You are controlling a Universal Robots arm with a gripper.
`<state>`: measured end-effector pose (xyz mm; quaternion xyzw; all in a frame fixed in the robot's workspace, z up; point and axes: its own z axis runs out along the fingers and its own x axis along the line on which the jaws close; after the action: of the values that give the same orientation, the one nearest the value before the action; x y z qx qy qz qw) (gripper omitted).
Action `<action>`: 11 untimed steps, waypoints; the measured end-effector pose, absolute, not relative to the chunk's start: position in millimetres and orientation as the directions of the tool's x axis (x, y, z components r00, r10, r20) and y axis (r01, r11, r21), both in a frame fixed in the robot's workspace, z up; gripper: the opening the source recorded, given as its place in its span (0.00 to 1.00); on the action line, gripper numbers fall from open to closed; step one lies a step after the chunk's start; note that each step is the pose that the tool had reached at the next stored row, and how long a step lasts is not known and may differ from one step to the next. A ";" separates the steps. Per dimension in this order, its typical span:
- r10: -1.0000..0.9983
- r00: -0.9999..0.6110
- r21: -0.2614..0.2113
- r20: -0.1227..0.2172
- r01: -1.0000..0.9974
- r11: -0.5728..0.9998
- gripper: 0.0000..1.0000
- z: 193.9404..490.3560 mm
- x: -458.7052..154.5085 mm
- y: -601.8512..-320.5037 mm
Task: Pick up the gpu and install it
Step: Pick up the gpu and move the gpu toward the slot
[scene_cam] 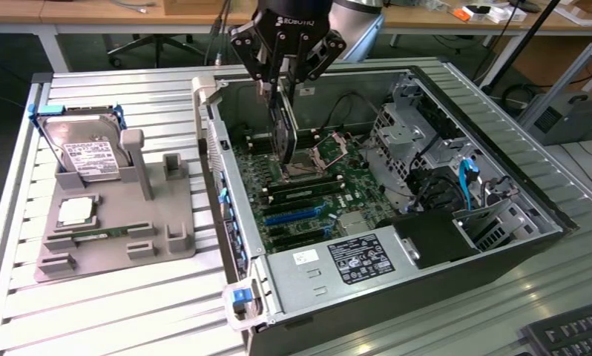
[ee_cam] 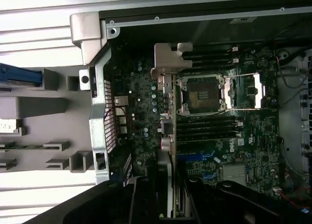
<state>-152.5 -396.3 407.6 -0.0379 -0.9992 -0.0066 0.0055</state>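
M: Slatted metal bench (scene_cam: 108,311), open PC case (scene_cam: 222,170) lying on its side on it, grey parts fixture (scene_cam: 118,215) just beside the case on the exterior view's left. Where's the gpu?

J: The gpu (scene_cam: 287,133) is in the air inside the case opening, above the motherboard (scene_cam: 321,200). It hangs from the jaws.

M: Jaws state?

J: Clamped on the gpu's upper edge.

M: Orientation?

J: On edge. Long axis is roughly level, running front to back above the motherboard. From the wrist view the gpu (ee_cam: 174,136) reads edge-on as a thin line. Its silver bracket (ee_cam: 170,60) sits at the end away from the jaws, next to the open CPU socket (ee_cam: 202,94).

M: Seated in a slot?

J: Can't tell whether the low edge touches the motherboard.

M: Fixture contents?

J: Hard drive (scene_cam: 90,157) stands upright at the far end. Memory stick (scene_cam: 93,235) lies flat nearer the front.
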 end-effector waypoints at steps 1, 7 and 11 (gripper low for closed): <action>0.076 -0.997 0.013 0.011 0.076 0.997 0.27 407.6 -152.5 -396.3; 0.076 -0.997 0.010 0.011 0.076 0.997 0.27 407.5 -151.0 -396.3; 0.076 -0.997 0.009 0.011 0.076 0.997 0.27 407.0 -145.5 -396.3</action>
<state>-145.5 -396.3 407.0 -0.0379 -0.9993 -0.0045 0.0054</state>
